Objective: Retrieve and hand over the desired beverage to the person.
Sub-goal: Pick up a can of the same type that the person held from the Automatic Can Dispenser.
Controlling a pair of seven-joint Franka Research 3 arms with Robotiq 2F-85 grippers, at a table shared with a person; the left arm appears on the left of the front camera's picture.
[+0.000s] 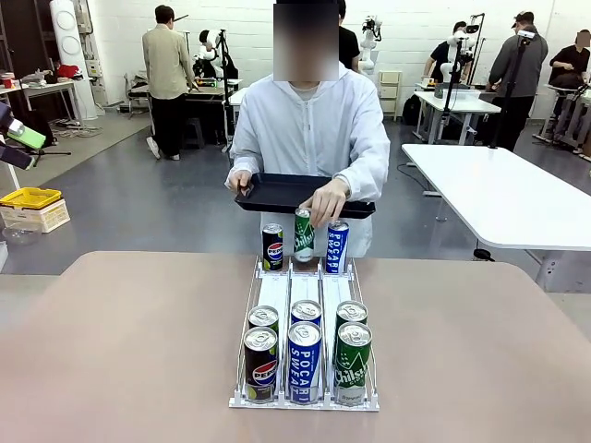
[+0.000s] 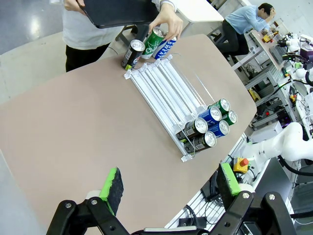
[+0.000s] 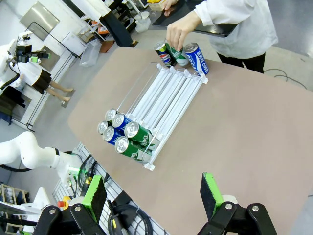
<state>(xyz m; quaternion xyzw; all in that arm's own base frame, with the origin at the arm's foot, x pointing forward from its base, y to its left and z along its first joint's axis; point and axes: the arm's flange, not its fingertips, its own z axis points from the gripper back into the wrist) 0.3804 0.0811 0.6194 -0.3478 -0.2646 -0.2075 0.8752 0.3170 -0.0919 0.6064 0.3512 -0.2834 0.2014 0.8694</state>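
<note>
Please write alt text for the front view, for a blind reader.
A person across the table holds a black tray and grips the middle green can at the far end of a can rack. Six more cans stand at its near end.

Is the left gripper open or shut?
Open. The green pads of the left gripper stand far apart, with nothing between them.

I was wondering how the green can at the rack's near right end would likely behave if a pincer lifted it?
The green can looks like rigid metal, so it probably keeps its shape. Its smooth round wall may slip, and would roll if tipped. It stands tall and narrow, so a nudge could topple it.
</note>
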